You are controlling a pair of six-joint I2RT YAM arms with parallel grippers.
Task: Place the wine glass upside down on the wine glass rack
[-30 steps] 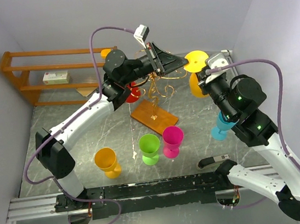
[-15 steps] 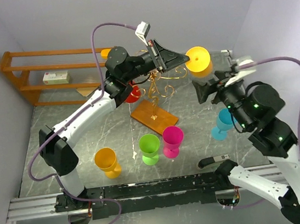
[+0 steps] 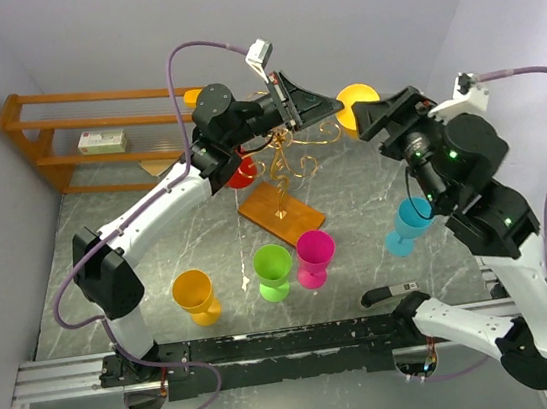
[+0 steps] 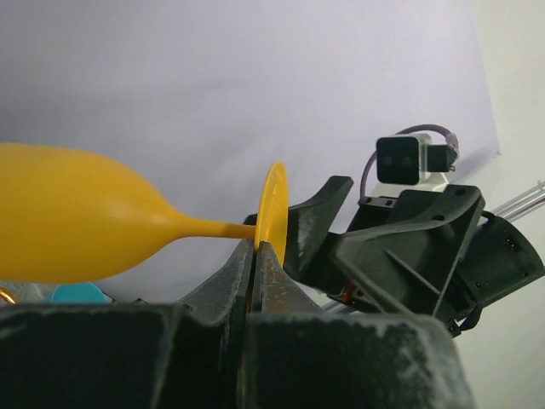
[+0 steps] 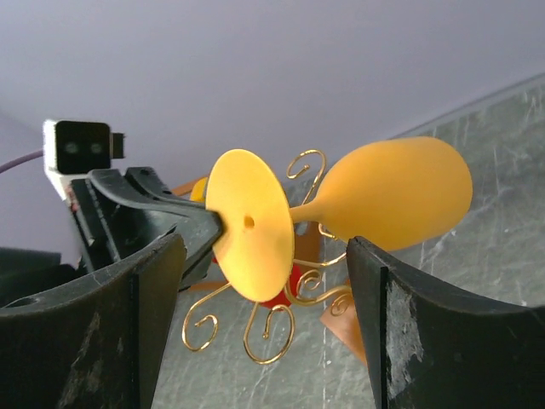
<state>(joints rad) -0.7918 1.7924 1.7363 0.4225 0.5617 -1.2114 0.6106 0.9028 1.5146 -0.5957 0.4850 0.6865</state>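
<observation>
A yellow wine glass [image 3: 359, 100] lies on its side in the air, above and to the right of the wine glass rack [image 3: 283, 161], a gold wire tree on a wooden base [image 3: 280, 214]. My left gripper [image 4: 258, 247] is shut on the rim of the glass's flat foot [image 4: 273, 203], and the bowl [image 4: 77, 226] points left in that view. My right gripper [image 5: 266, 256] stands open, facing the foot [image 5: 249, 226], with both fingers clear of the glass. The rack's curled arms [image 5: 281, 328] show behind and below the glass.
A red glass [image 3: 241, 173] is at the rack. Orange [image 3: 195, 295], green [image 3: 272, 270], magenta [image 3: 314, 257] and cyan [image 3: 409, 224] glasses stand on the marble table. A brown wooden shelf [image 3: 49, 143] with a white box [image 3: 102, 141] lines the back left wall.
My right gripper opened, let go of the yellow glass and swung up to the right, then turned to face it. The left gripper kept hold of the foot.
</observation>
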